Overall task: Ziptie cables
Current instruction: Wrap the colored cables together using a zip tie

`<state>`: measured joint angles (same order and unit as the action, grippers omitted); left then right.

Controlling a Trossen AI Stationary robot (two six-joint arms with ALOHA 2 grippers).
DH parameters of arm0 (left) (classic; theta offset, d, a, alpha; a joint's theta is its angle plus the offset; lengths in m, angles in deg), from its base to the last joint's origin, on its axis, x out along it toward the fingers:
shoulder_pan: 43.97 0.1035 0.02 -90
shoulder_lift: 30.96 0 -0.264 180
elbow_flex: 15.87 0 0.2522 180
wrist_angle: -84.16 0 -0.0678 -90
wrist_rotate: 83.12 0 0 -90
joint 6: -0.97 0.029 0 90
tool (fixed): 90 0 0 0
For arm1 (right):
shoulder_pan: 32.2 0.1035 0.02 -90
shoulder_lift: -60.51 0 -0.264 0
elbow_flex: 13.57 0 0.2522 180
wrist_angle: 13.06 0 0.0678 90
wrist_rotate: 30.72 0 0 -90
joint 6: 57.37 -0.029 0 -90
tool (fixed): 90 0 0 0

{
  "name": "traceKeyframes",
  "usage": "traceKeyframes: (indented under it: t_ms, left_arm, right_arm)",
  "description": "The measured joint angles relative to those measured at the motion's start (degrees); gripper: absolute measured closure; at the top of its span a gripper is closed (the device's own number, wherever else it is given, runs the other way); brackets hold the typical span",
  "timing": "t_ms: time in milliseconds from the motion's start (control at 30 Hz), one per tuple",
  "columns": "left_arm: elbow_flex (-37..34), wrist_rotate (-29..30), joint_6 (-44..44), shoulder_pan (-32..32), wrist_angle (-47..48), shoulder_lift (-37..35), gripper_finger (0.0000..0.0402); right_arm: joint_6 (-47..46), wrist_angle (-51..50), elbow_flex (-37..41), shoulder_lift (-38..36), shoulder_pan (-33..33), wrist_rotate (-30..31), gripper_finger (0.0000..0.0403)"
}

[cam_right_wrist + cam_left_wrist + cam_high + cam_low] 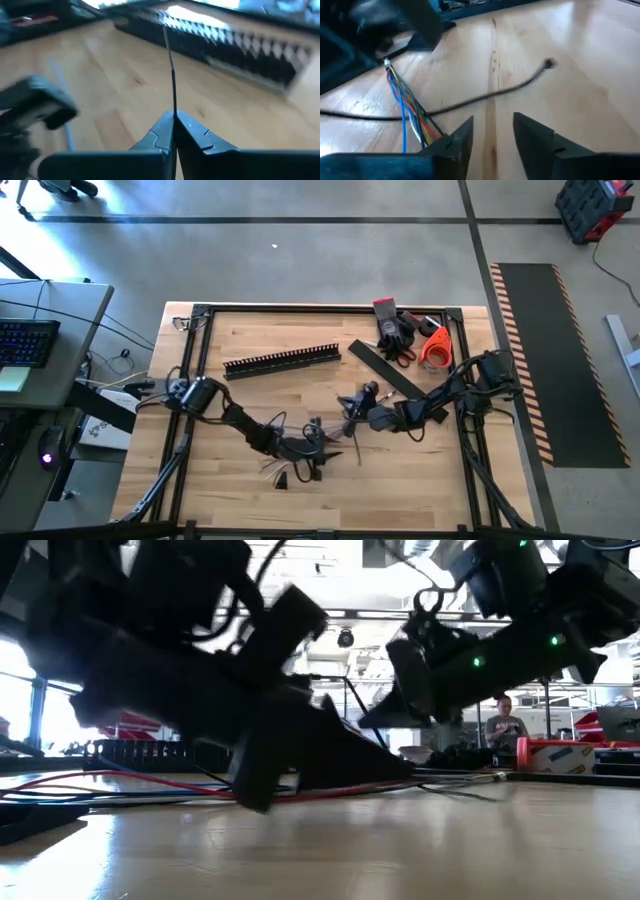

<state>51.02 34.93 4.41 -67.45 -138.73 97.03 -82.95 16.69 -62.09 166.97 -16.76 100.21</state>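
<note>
Mid-table | left gripper (492, 137) jaws parted, empty | right gripper (173, 125) pinching a zip tie

No text, label, brand or number can be read in any view. The red box (565, 755) at the right of the low view carries a pale label, too blurred to make out, and the hazard-striped mat (540, 350) at the right of the high view bears only orange and white diagonal stripes, no lettering.
</note>
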Motion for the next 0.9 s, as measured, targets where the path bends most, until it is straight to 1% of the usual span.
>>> traceKeyframes:
  t_ms: [67,133,233,300,367,433,533,633,733,800,900]
  left_arm:
    - [1.7,-0.1,0.9,0.5,-0.1,1.2,0.0269]
    - [3.4,-0.6,2.5,0.9,-0.5,2.3,0.0257]
    - [6.4,-3.0,5.0,1.7,-0.9,4.6,0.0244]
    - [8.2,-6.8,6.9,2.3,-1.2,6.0,0.0238]
    - [9.0,-8.5,8.4,2.6,-1.0,6.6,0.0233]
    - [8.8,-8.1,9.6,2.6,-0.2,6.2,0.023]
    - [7.8,-5.5,12.4,2.3,2.1,3.8,0.0227]
    - [7.6,-5.6,13.8,2.4,9.3,0.3,0.0226]
    - [7.7,-5.9,14.1,2.4,21.5,-4.5,0.0226]
    - [7.8,-4.9,14.3,1.8,29.5,-7.9,0.0226]
    - [7.9,-4.9,15.4,0.4,37.4,-10.8,0.0226]
  right_arm:
    - [-5.9,-5.4,0.0,0.0,-0.6,0.6,0.0403]
    - [-9.7,-9.6,0.0,0.0,-1.3,0.6,0.0403]
    - [-10.9,-10.6,0.0,0.0,-1.8,0.6,0.0403]
    - [-10.9,-10.1,0.0,0.0,-1.9,0.6,0.0403]
    - [-10.6,-10.1,0.0,0.0,-1.9,0.4,0.0403]
    - [-10.6,-10.8,0.0,0.0,-1.9,0.1,0.0403]
    - [-10.5,-12.1,0.0,0.0,-1.9,-0.1,0.0403]
    - [-10.5,-12.5,0.0,0.0,-1.9,-0.8,0.0403]
    - [-10.1,-12.5,0.0,0.0,-1.9,-1.0,0.0403]
    - [-9.9,-12.4,0.0,0.0,-1.9,-1.1,0.0403]
    - [-9.6,-12.3,0.0,0.0,-1.9,-1.1,0.0403]
